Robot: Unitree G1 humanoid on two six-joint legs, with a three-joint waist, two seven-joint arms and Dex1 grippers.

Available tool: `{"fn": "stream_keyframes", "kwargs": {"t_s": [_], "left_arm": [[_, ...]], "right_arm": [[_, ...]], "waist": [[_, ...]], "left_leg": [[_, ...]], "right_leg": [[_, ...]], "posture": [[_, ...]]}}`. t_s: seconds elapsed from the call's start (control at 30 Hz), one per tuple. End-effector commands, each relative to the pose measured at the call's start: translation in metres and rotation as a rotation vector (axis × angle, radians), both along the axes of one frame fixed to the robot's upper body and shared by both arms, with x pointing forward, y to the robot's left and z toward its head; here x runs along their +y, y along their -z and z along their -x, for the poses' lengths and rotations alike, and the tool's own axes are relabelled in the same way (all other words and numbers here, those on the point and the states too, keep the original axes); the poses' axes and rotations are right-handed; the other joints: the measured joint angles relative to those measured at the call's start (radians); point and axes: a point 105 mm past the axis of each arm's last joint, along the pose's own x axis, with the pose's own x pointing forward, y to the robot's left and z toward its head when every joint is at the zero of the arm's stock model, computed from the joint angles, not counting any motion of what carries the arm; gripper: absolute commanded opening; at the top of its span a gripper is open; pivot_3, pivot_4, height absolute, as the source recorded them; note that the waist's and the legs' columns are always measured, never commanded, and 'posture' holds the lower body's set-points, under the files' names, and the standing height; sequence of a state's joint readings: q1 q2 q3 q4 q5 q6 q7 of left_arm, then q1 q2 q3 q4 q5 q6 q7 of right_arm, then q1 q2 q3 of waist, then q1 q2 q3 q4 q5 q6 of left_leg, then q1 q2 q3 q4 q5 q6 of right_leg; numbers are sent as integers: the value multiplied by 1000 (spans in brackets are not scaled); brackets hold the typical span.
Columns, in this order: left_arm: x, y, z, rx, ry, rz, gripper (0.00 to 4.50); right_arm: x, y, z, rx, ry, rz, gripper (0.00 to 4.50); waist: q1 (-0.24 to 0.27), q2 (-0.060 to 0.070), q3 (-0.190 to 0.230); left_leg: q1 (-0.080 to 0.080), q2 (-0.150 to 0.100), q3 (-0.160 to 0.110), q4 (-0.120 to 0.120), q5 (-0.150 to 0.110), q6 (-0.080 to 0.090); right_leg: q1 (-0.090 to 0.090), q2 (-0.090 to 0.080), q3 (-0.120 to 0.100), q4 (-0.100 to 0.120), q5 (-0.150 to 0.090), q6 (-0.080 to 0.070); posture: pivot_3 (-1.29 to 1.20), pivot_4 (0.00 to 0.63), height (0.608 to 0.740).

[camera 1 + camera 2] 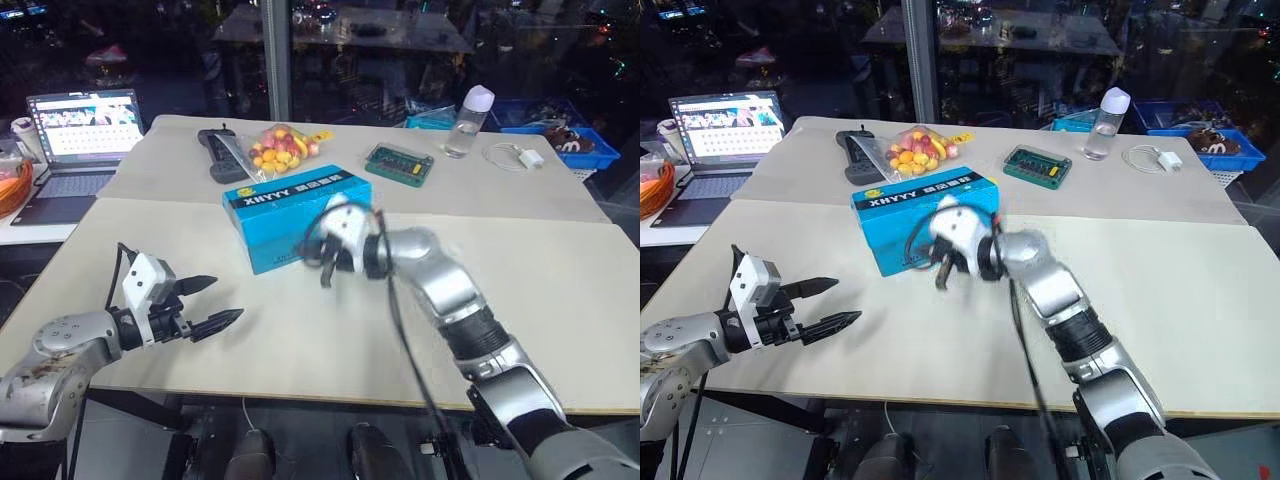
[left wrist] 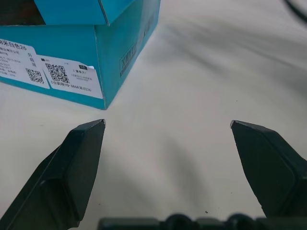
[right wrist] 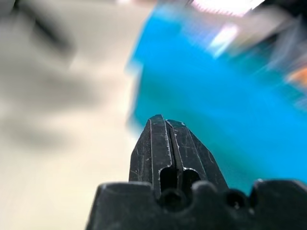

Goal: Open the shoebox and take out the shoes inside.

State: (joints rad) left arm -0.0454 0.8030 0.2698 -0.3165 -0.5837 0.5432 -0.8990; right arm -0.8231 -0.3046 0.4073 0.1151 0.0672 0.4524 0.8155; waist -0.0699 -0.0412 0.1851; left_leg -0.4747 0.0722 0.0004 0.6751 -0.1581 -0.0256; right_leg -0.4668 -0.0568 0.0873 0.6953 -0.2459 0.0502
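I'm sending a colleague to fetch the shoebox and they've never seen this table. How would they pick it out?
Start at the big cream table. Near its middle, just in front of a bag of colourful fruit, lies the shoebox. It is the bright blue rectangular carton, lid closed, with a black band of white lettering.

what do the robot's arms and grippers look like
Both arms are silver-grey metal with black ribbed joint sections. Each wrist carries a white block. The left gripper and right gripper each have two black, pointed, wedge-shaped fingers. A thin black cable runs along the right arm.
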Motion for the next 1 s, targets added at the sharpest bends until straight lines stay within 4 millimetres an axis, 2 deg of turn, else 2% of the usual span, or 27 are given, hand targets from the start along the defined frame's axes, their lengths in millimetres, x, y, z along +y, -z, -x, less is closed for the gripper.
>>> {"fn": "stream_keyframes", "kwargs": {"t_s": [0.03,0.17,0.23,0.37,0.47,0.6,0.7,0.8,0.9,0.93,1.0], "left_arm": [[-2,-8,2,-35,13,-16,4500],[-3,-8,2,-33,12,-14,4500],[-3,-7,3,-31,13,-13,4500],[-4,-6,3,-29,16,-13,4500],[-5,-6,2,-32,16,-11,4500],[-7,-6,0,-34,18,-8,4500],[-7,-6,-1,-38,17,-8,4500],[-7,-5,-1,-39,15,-6,4500],[-9,-4,-1,-37,20,-3,4500],[-10,-4,0,-36,21,-2,4500],[-11,-3,1,-33,23,2,4500]], "right_arm": [[3,-11,-31,-131,161,-2,51],[3,-17,-46,-166,220,-16,51],[5,-26,-53,-195,242,-26,51],[11,-58,-63,-248,246,-64,51],[16,-67,-68,-267,241,-64,51],[22,-78,-85,-329,297,-21,51],[24,-104,-97,-400,377,-54,51],[19,-154,-103,-494,502,-186,51],[12,-203,-98,-532,577,-390,51],[11,-214,-95,-531,579,-443,51],[12,-216,-94,-529,569,-461,51]], "waist": [[0,0,0],[3,0,0],[3,0,0],[1,0,0],[1,0,0],[-1,0,0],[-3,1,1],[-3,1,2],[-3,2,2],[-2,2,2],[-3,1,2]], "left_leg": [[0,0,0,0,0,0],[0,0,0,0,0,0],[0,0,0,0,0,0],[-1,0,0,0,0,0],[-1,0,0,0,0,0],[-1,0,0,0,0,0],[-2,0,0,0,0,0],[-3,0,0,0,0,0],[-4,0,0,-1,0,0],[-4,0,0,-1,0,0],[-4,0,0,-1,0,0]], "right_leg": [[0,0,0,0,1,1],[0,0,0,0,2,2],[0,0,0,0,2,3],[-1,0,0,0,2,3],[-1,0,0,0,2,3],[-1,0,0,0,2,3],[-2,0,0,1,2,3],[-5,0,0,2,3,0],[-6,0,0,4,1,-1],[-6,0,0,4,1,-2],[-6,0,-1,4,1,-2]], "posture": [[0,150,676],[0,150,676],[0,150,676],[0,150,676],[0,150,676],[0,150,676],[0,150,676],[0,150,676],[0,150,676],[0,150,676],[0,150,676]]}}
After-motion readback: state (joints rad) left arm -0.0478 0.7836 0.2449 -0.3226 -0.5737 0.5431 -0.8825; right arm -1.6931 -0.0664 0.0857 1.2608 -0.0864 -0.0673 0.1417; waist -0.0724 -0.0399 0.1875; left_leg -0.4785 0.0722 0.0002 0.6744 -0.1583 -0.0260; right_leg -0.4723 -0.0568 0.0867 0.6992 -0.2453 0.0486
